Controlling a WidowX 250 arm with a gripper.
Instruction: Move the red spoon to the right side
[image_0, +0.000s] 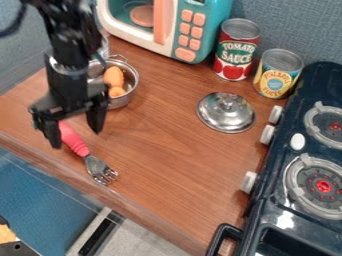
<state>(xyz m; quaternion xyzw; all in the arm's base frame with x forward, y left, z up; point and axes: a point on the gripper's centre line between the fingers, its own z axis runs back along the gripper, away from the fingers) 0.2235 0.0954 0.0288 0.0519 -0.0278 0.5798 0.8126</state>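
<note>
Pincer (75, 137) wide, by red-handled fork (75, 142) nr surface's (167, 162) front L edge; tines pt away frm pincer, lid (226, 112) nr stove (277, 172)

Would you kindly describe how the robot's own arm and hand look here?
The arm is black and jointed, with a dark cable curving beside it. The hand is black too, with a wide crossbar and two blocky fingers.

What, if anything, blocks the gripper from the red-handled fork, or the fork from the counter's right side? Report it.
Nothing visible stands between the gripper and the red-handled fork, nor straight across the counter to the stove. The metal lid lies off that line, nearer the cans.
</note>
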